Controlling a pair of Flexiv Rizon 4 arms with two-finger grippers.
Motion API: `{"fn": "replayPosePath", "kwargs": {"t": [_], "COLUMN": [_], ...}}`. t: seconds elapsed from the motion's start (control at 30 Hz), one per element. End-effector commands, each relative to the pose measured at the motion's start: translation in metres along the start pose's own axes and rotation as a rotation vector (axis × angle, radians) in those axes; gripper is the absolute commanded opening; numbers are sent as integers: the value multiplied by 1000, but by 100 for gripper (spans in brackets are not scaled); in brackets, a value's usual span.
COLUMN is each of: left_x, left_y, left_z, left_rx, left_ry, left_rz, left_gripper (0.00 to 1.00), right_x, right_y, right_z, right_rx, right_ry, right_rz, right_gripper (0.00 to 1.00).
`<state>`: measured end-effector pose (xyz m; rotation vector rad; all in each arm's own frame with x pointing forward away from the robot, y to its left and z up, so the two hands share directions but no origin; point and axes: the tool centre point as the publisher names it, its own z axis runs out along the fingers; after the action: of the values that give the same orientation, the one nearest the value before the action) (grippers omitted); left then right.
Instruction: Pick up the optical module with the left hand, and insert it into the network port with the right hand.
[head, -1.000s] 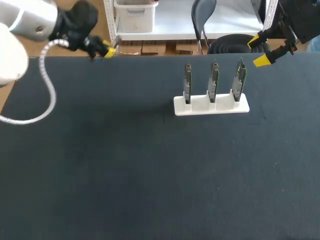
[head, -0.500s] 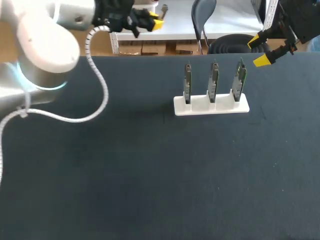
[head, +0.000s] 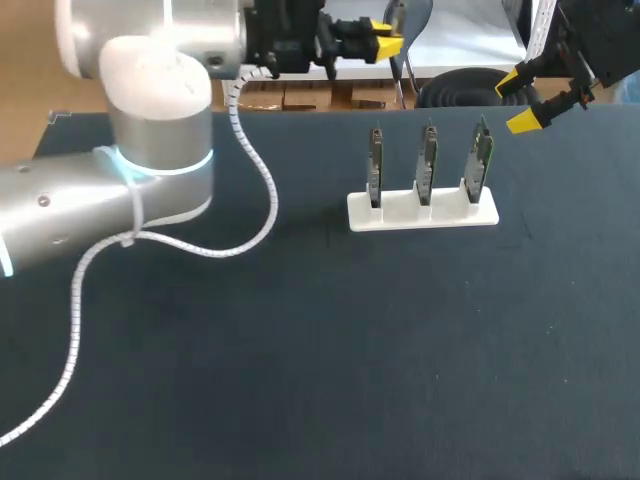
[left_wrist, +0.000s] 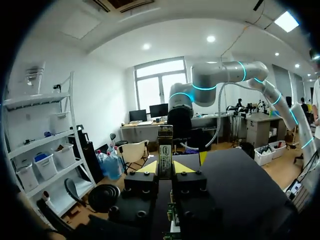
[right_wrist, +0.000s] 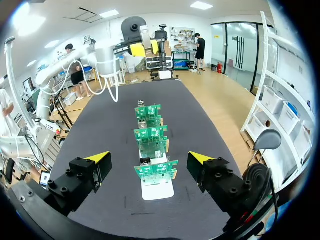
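Metal optical module (left_wrist: 165, 145) in left tool (left_wrist: 165, 168)

A dark table (head: 300, 380) bears a white slotted stand (head: 450, 213).

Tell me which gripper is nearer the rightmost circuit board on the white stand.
Right. The right gripper hangs open just off the rightmost board. The left gripper, shut on the optical module, is past the table's far edge, nearer the leftmost board.
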<state>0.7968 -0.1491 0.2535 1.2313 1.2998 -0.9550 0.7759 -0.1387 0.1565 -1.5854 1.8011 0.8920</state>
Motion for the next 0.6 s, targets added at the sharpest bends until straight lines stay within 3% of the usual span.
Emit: {"fn": "replayPosePath", "kwargs": {"t": [0.03, 0.6], "left_x": [2, 4], "left_y": [5, -23], "left_z": [29, 78], "left_rx": [34, 144], "left_ry": [-148, -124], "left_rz": [-9, -7], "left_gripper": [0, 0], "right_x": [0, 0], "right_y": [2, 2], "right_z": [0, 0], "right_rx": [6, 6], "right_ry": [0, 0], "right_rz": [-1, -1], "right_gripper": [100, 100]}}
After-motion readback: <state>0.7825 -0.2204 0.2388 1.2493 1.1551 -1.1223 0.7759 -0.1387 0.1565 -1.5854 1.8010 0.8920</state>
